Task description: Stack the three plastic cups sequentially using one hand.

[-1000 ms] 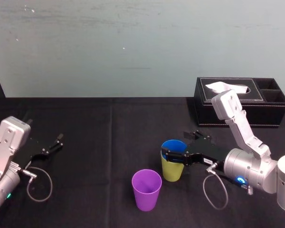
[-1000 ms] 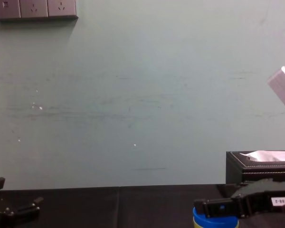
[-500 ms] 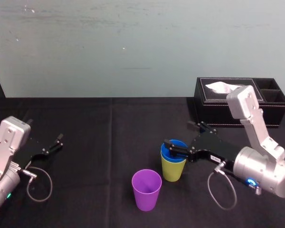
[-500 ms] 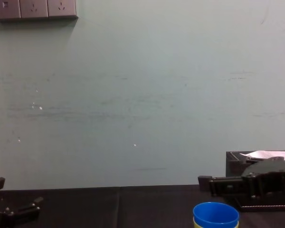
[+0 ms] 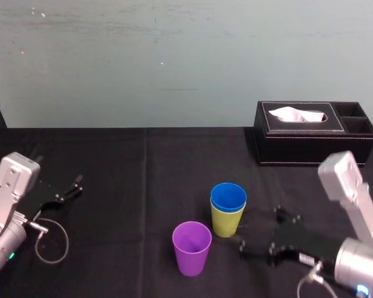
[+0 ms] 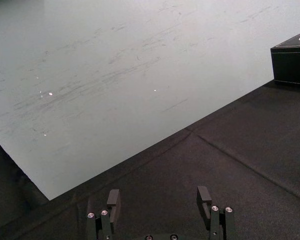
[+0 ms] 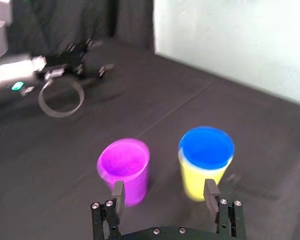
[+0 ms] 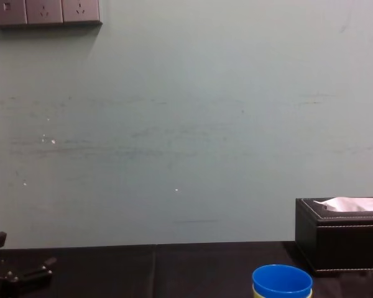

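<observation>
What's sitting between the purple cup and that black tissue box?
In the head view, the blue cup, nested in the yellow-green cup, stands between purple cup and tissue box; elsewhere bare black cloth. The right gripper is nearer the robot.

Pale green wall behind a black-draped table.
The wall is scuffed with faint streaks and small white flecks; a row of grey sockets sits high at its left. Black cloth covers the table, with a black tissue box at its far right.
</observation>
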`<state>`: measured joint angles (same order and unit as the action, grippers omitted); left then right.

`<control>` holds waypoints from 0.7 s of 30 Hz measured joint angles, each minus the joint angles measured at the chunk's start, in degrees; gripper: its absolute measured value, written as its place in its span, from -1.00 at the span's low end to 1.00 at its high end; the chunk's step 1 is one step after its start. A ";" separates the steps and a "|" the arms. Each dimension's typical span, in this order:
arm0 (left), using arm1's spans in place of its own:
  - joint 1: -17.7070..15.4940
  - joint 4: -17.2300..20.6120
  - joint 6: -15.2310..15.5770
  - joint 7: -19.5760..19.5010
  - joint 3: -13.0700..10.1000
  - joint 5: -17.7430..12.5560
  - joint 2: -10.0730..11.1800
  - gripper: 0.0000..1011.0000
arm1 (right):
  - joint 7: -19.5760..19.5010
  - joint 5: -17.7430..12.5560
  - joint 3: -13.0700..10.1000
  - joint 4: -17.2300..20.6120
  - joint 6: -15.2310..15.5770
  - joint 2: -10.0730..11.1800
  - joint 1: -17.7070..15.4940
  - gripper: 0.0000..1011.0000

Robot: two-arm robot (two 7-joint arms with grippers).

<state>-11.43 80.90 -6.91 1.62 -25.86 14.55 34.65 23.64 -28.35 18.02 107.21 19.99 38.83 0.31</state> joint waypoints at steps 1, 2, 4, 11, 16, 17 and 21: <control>0.00 0.00 0.00 0.00 0.00 0.00 0.00 0.98 | 0.25 -0.11 0.14 0.22 -0.02 0.40 -0.49 0.98; 0.00 0.00 0.00 0.00 0.00 0.00 0.00 0.98 | 0.40 -0.19 0.30 0.43 -0.05 0.78 -1.00 0.98; 0.00 0.00 0.00 0.00 0.00 0.00 0.00 0.98 | 0.77 -0.31 0.92 0.75 -0.37 1.62 -2.19 0.98; 0.00 0.00 0.00 0.00 0.00 0.00 0.00 0.98 | 0.92 0.12 2.80 0.06 -1.77 2.08 -3.53 0.98; 0.00 0.00 0.00 0.00 0.00 0.00 0.00 0.98 | 0.71 2.81 5.33 -1.72 -2.99 1.03 -2.78 0.98; 0.00 0.00 0.00 0.00 0.00 0.00 0.00 0.98 | 0.65 3.11 5.60 -1.92 -3.09 0.84 -2.62 0.98; 0.00 0.00 0.00 0.00 0.00 0.00 0.00 0.98 | 0.23 5.00 6.92 -3.21 -3.81 -0.74 -1.57 0.98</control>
<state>-11.43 80.90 -6.91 1.62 -25.86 14.55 34.64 23.87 -23.35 24.95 104.01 16.18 38.09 -1.26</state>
